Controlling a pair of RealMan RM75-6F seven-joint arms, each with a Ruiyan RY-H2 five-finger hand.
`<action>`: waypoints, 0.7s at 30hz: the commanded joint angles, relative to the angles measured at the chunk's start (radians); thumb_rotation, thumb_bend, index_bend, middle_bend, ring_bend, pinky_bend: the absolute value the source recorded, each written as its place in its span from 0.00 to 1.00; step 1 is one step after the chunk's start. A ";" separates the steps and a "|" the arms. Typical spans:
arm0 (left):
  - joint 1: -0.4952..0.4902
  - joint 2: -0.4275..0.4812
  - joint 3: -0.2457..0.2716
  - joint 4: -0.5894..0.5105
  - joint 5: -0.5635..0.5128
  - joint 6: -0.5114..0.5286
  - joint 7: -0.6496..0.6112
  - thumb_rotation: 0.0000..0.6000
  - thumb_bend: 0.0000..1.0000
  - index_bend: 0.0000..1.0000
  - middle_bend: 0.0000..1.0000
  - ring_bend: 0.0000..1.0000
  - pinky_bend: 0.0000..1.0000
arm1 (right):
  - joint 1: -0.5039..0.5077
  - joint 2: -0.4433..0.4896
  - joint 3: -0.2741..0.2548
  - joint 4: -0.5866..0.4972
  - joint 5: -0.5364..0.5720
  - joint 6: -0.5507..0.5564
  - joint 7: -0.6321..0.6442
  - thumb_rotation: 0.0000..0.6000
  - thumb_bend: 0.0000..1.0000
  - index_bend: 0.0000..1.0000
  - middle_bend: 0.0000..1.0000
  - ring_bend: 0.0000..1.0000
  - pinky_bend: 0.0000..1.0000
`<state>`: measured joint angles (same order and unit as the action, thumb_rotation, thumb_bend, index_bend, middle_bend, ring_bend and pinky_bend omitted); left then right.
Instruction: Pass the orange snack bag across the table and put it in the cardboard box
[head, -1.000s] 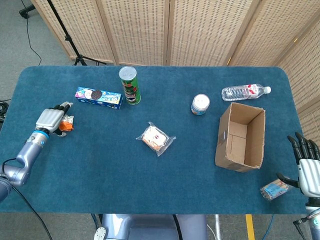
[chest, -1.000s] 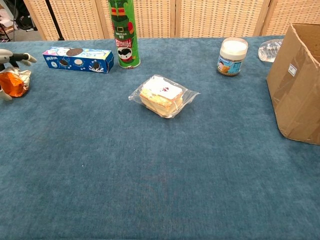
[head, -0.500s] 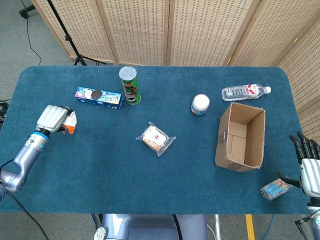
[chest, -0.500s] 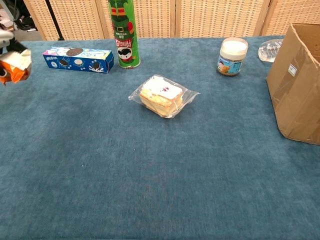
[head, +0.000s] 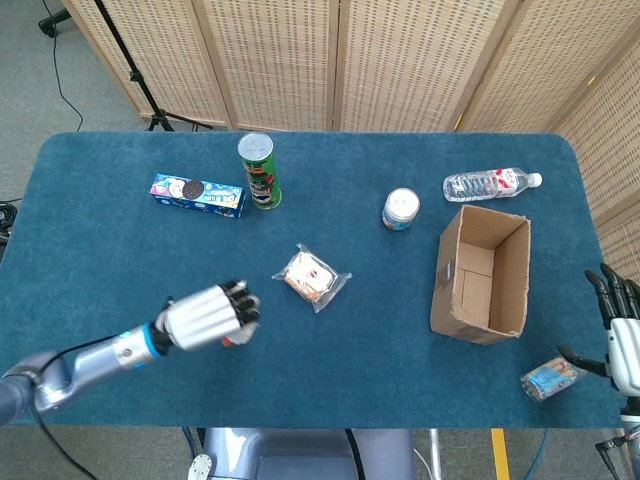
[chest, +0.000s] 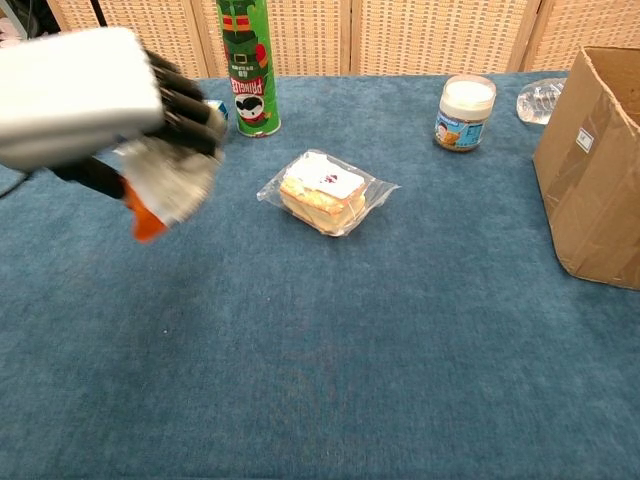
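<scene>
The left hand (head: 205, 318) holds the orange snack bag (chest: 165, 190) above the table (head: 90, 220), near its front edge. Between it and the cardboard box (head: 482, 272) near the right edge lies only a wrapped sandwich (head: 311, 277). The blue cloth along the front edge is bare except for a blue-labelled packet at the right. The box opens upward.

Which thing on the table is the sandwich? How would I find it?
Start at the tall green chip can near the back of the blue table, then look toward the front and a little right. The sandwich lies flat mid-table in a clear plastic wrapper, the only see-through packet showing pale bread with a red spot.
</scene>
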<state>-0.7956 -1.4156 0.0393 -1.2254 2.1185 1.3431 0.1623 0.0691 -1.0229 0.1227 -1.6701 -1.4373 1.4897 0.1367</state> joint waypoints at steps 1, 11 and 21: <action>-0.080 -0.083 -0.002 -0.016 0.059 -0.061 0.071 1.00 0.32 0.70 0.55 0.50 0.60 | 0.000 0.003 0.001 0.003 0.002 -0.002 0.008 1.00 0.00 0.00 0.00 0.00 0.00; -0.148 -0.279 -0.015 0.080 0.045 -0.151 0.132 1.00 0.20 0.66 0.47 0.46 0.60 | -0.002 0.013 0.004 0.010 0.012 -0.008 0.039 1.00 0.00 0.00 0.00 0.00 0.00; -0.126 -0.227 -0.009 -0.051 -0.040 -0.194 0.181 1.00 0.00 0.00 0.00 0.00 0.25 | -0.005 0.016 0.005 0.009 0.012 -0.006 0.043 1.00 0.00 0.00 0.00 0.00 0.00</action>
<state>-0.9254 -1.6661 0.0221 -1.2477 2.0858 1.1330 0.3605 0.0644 -1.0062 0.1280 -1.6601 -1.4247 1.4843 0.1808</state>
